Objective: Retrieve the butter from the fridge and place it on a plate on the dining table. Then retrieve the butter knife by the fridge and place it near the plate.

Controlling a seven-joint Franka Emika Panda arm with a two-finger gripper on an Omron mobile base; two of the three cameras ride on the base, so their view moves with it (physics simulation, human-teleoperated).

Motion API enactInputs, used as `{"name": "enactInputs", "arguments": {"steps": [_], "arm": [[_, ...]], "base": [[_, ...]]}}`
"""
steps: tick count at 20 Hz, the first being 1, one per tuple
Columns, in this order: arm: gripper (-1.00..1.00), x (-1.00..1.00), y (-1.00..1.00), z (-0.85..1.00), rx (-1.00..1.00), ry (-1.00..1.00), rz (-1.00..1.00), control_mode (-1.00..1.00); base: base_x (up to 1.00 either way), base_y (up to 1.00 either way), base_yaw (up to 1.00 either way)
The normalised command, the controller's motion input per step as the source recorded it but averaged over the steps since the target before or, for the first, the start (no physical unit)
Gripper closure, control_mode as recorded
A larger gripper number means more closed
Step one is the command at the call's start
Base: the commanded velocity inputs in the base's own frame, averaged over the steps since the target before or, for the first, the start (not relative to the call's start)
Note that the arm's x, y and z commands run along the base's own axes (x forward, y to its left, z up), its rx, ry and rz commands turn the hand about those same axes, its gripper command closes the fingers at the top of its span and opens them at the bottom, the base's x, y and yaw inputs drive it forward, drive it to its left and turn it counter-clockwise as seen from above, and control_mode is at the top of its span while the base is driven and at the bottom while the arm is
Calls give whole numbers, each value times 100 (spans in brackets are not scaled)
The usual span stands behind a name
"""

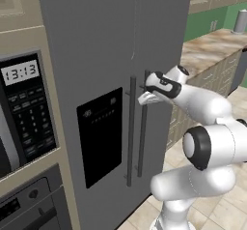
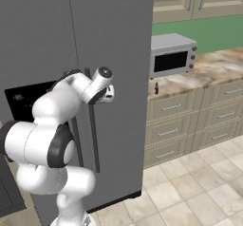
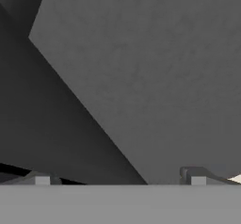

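The white arm (image 1: 207, 147) bulks up in the foreground and reaches its gripper (image 1: 144, 97) right up to the fridge (image 1: 111, 55), jaws spread wide and holding nothing, level with the upper part of the right-hand bar handle (image 1: 143, 127) and so close I cannot tell whether they touch it. Both grey doors are shut, the black display panel (image 1: 100, 135) on the left one. To the fridge's left are a built-in microwave (image 1: 21, 113) and oven (image 1: 29, 205); to its right a marbled counter (image 2: 199, 75) carries a grey toaster oven (image 2: 172, 55).
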Motion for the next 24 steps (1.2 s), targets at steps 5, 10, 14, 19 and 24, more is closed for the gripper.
{"name": "enactInputs", "arguments": {"steps": [5,10,14,19,24], "arm": [[100,23,0,-11,5,-5,11,-100],[100,22,5,-22,13,-19,8,-100],[100,8,2,-4,3,-4,0,-100],[100,-25,-28,11,-7,7,0,-100],[100,-86,-100,5,-14,2,0,-100]], "base": [[0,0,0],[0,0,0],[0,0,0],[0,0,0],[0,0,0]]}}
